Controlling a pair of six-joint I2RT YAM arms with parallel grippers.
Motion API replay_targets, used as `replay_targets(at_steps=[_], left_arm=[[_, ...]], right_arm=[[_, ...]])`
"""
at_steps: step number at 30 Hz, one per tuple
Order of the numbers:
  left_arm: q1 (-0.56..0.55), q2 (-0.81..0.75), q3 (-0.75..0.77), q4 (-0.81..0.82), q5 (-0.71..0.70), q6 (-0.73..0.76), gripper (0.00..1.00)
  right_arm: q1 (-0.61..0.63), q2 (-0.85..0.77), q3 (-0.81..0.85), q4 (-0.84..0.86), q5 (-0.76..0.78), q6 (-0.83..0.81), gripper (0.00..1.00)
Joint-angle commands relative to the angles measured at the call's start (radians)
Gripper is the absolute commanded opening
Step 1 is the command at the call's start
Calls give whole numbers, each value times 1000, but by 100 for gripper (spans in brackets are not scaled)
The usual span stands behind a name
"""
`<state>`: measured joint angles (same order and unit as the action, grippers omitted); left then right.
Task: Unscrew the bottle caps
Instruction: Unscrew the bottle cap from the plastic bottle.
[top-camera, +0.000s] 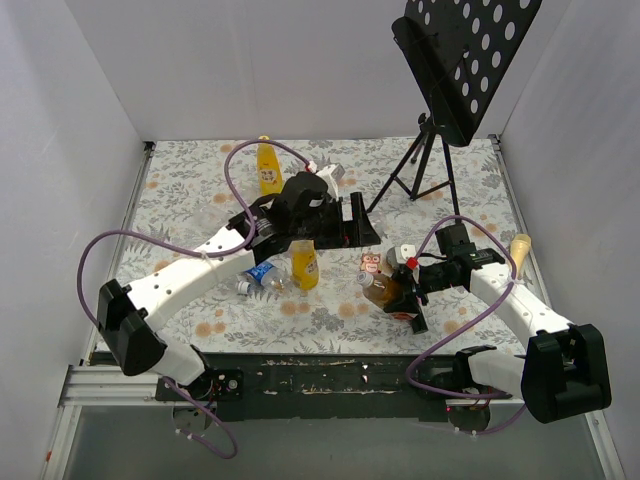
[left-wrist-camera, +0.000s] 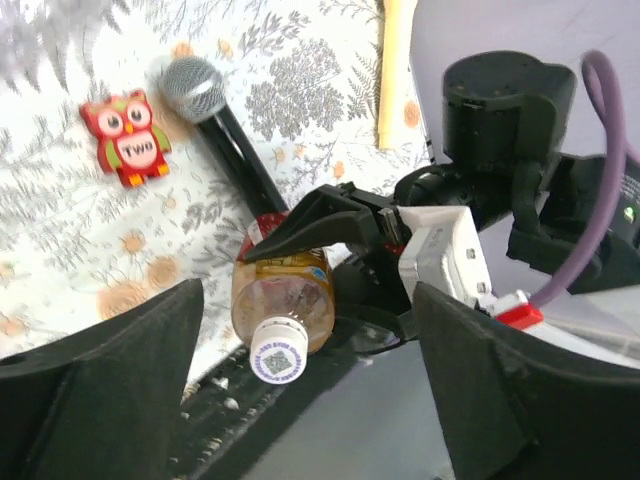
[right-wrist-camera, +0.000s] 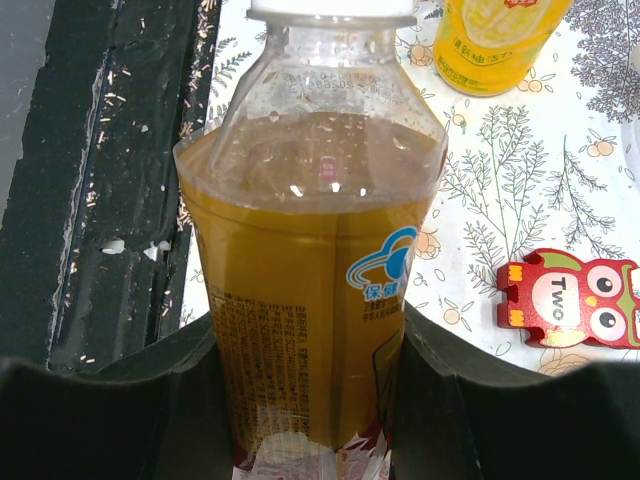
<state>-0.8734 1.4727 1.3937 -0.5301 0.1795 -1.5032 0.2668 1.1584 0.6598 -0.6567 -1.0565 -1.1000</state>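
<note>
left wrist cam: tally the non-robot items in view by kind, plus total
Brown bottle with white cap: 1
Microphone: 1
Red owl block: 1
Pale wooden stick: 1
Clear plastic bottle: 1
Total: 5

A black music stand (top-camera: 462, 62) stands at the tabletop's (top-camera: 200, 165) far right corner. A red owl (left-wrist-camera: 127, 138) lies beside a microphone (left-wrist-camera: 235, 150); a pale stick (top-camera: 519, 250) lies by the right edge.

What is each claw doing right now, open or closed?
Left claw: open, holding nothing.
Right claw: closed on the brown bottle.
</note>
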Motion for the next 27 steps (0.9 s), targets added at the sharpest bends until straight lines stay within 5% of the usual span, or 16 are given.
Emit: replay_targets(at_steps=[1,8,12,18,27], left_arm=[[4,-153,-43,119,91,425,95],[2,-331,-352,294,480,1013,98],[2,-331,-420,334,542,1247,98],[2,-197,-351,324,555,1321,94],[-1,-109,-323,369,551,1273,74]], right_arm=[[5,-3,4,-18,-16,-12,1],[5,1,6,-21,-20,-17,1],[5,0,6,-23,-20,-18,1],[5,-3,4,-23,-14,-17,1],[5,-2,4,-23,-17,-18,1]])
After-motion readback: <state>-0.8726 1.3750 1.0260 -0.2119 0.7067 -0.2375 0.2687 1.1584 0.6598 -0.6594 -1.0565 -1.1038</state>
